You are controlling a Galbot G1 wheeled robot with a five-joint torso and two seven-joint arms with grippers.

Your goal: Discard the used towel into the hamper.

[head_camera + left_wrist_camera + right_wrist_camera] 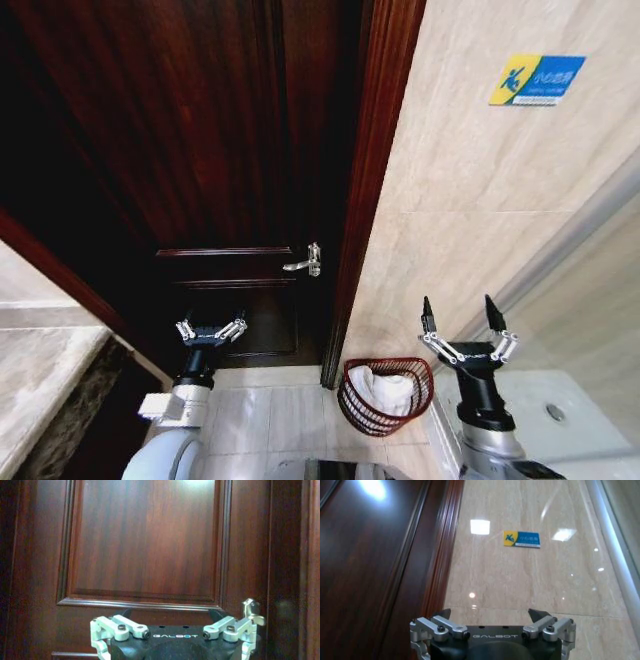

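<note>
pale tile floor [270, 420]; hamper [385, 395] on it beside door frame [365, 200]; white towel [385, 388] inside

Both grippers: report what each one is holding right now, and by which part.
Nothing is held. The right gripper is open and empty to the right of the hamper, and the towel lies inside it. The left gripper is open and empty before the door.

Black gripper [490, 615] bodies, silver screwed linkages, white "GALBOT" lettering, grey-white rounded arms.

"GALBOT" stands on the left gripper [175, 630] body and on the right gripper [492, 624] body. A blue-yellow wall sign [521, 539] carries characters too small to read.
</note>
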